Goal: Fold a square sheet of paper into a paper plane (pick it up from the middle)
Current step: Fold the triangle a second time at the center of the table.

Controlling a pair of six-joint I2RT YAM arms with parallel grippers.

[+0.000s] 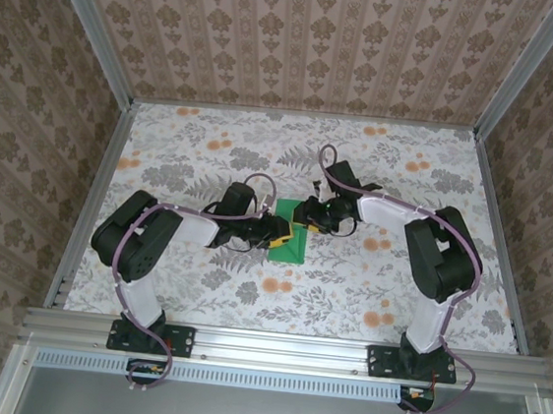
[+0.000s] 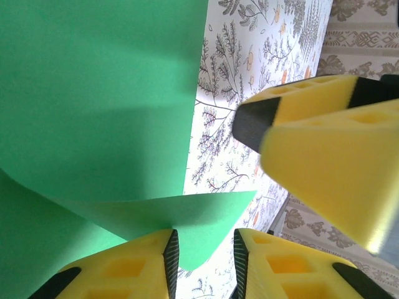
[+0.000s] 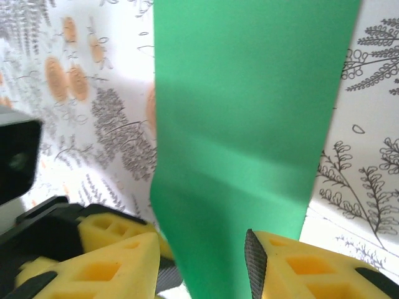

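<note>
From above, the two pincers crowd over the square sheet of paper (image 1: 290,242) and cover part of it. Its near side and a broad piece of its far side show, so its rough outline can be read there. Both wrist views cut the sheet off at their edges, and in the right wrist view a black block (image 3: 15,156) at the left edge is too cropped to identify.

The sheet sits near the middle of the bench (image 1: 214,141), between the arms. The left pincer (image 1: 276,229) comes in from the left and the right pincer (image 1: 307,217) from the right, their tips close together above the paper.

In the left wrist view, the left pincer (image 2: 206,249) has its jaws slightly apart. A raised green flap ends in a point just beside one finger (image 2: 143,265), and patterned bench shows through the narrow gap, so nothing is clamped. The yellow fingers (image 2: 324,162) of the right pincer loom close on the right, off the paper's edge.

In the right wrist view, the right pincer (image 3: 209,249) also stands with its jaws parted, and the green band runs down into the gap between them.

The paper (image 2: 93,93) is plain bright green. It is no longer flat — one layer lifts off the rest as a triangular flap. Seen from the right wrist, it is a long band (image 3: 249,112) with straight side edges and soft shadow bands across it.
</note>
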